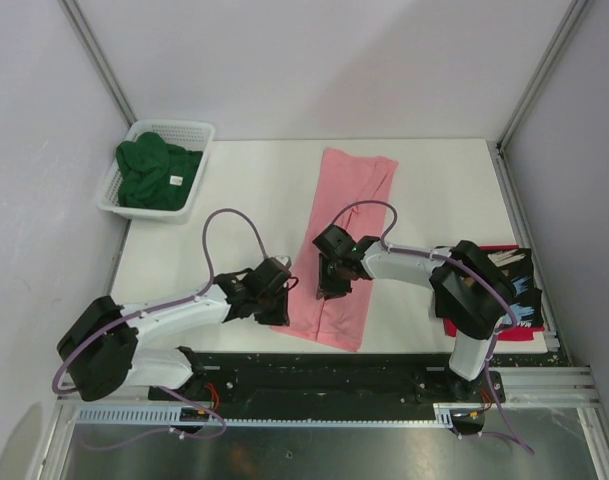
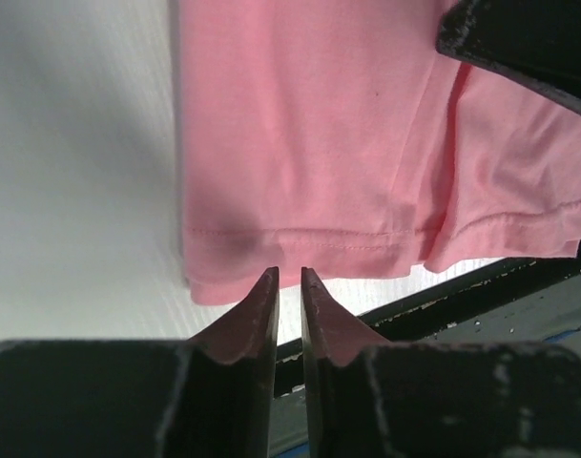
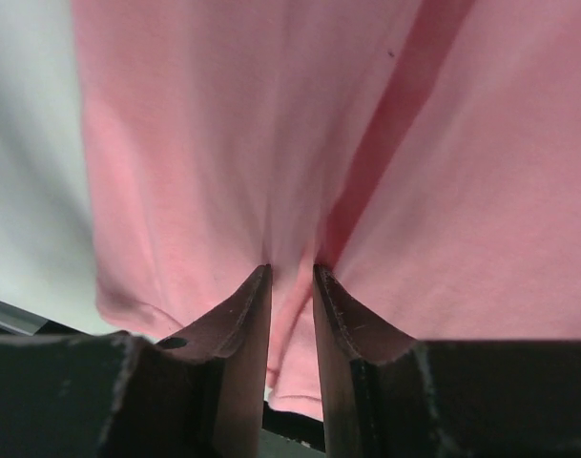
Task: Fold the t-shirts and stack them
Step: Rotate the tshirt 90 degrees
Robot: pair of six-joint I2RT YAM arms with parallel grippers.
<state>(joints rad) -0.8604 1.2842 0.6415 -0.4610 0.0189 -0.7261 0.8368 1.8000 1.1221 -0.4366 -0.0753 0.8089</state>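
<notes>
Salmon-pink t-shirt (image 1: 352, 200) lies flat on the tabletop (image 1: 244, 190) as a long narrow strip, well to the right of the white basket (image 1: 200, 131). Its long axis runs from about level with the basket down toward me, with the stitched hem at the end farthest from the basket. My left claw (image 2: 290, 277) sits at that hem, on the corner nearer the basket. Its tips are at the stitching and parted by a mere slit; whether any cloth is pinched I cannot tell. My right claw (image 3: 292, 270) is on the side away from the basket, a little way up the strip, narrowed on a pucker of pink cloth with creases running into it. I judge the coming fold goes along the long axis, carrying the hem toward the basket's end.
</notes>
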